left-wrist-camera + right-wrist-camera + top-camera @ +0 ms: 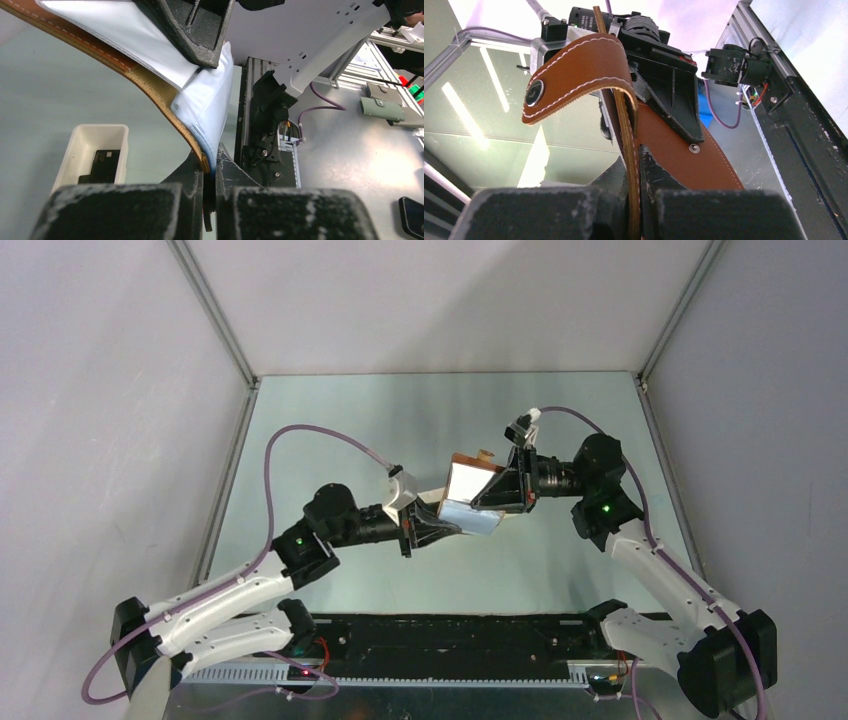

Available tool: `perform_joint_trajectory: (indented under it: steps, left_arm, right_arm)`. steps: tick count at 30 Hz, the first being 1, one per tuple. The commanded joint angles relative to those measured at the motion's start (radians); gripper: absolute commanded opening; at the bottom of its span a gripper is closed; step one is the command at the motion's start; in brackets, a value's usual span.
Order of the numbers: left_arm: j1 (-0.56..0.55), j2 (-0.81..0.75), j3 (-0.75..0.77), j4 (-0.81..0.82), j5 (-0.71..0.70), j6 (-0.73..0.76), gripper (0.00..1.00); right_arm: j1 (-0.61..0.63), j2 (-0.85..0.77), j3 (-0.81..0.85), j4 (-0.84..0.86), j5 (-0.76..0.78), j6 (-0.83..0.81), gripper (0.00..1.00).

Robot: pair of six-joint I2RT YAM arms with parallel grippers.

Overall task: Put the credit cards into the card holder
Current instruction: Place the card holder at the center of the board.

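Pale green bench inside grey walls, left pincer clamped on lower edge of opened brown card holder, right pincer closed on its opposite leather edge, holder held aloft between both, white tray below containing dark credit cards

A robotics lab test cell: plain grey panels in aluminium framing enclose a pale glossy tabletop. The left arm and right arm, trailing purple cables, are bolted to a black rail. Aluminium extrusion racks stand outside.
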Motion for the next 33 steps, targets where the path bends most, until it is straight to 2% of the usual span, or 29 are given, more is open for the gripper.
perform_joint_trajectory:
  steps: [1,4,6,8,9,10,11,13,15,20,24,27,33]
  left_arm:
    - [0.022,-0.012,0.007,-0.095,-0.138,0.047,0.0]
    - [0.025,0.006,0.029,-0.098,-0.126,0.027,0.0]
    - [0.025,0.03,0.046,-0.106,-0.104,0.008,0.0]
    - [0.026,0.045,0.056,-0.109,-0.081,-0.027,0.0]
    - [0.027,0.049,0.061,-0.112,-0.076,-0.069,0.0]
    - [0.027,0.061,0.065,-0.13,-0.075,-0.088,0.0]
    - [0.031,0.07,0.077,-0.142,-0.074,-0.137,0.0]
    - [0.04,0.099,0.09,-0.17,-0.033,-0.207,0.0]
    - [0.042,0.135,0.094,-0.177,0.015,-0.275,0.0]
    - [0.043,0.26,0.118,-0.182,0.117,-0.416,0.0]
    - [0.039,0.353,0.145,-0.197,0.191,-0.44,0.0]
    - [0.038,0.445,0.178,-0.312,0.254,-0.406,0.0]
    - [0.029,0.636,0.236,-0.403,0.398,-0.332,0.0]
  right_arm:
    - [-0.003,-0.048,0.017,0.179,-0.14,0.123,0.07]
    - [0.0,-0.051,0.017,0.096,-0.137,0.052,0.09]
    - [-0.013,-0.052,0.017,0.041,-0.135,-0.001,0.18]
    - [-0.056,-0.058,0.017,-0.028,-0.128,-0.057,0.32]
    - [-0.077,-0.064,0.017,-0.108,-0.123,-0.111,0.45]
    - [-0.126,-0.074,0.017,-0.157,-0.109,-0.143,0.5]
    - [-0.154,-0.079,0.017,-0.253,-0.101,-0.219,0.6]
    - [-0.232,-0.085,0.017,-0.404,-0.074,-0.333,0.69]
    - [-0.294,-0.076,0.017,-0.529,-0.044,-0.442,0.74]
    - [-0.33,-0.021,0.063,-0.857,0.132,-0.745,0.77]
    - [-0.331,-0.047,0.115,-1.041,0.341,-0.911,0.8]
    - [-0.331,-0.093,0.13,-1.124,0.477,-0.969,0.81]
    - [-0.33,-0.151,0.128,-1.251,0.685,-1.021,0.82]
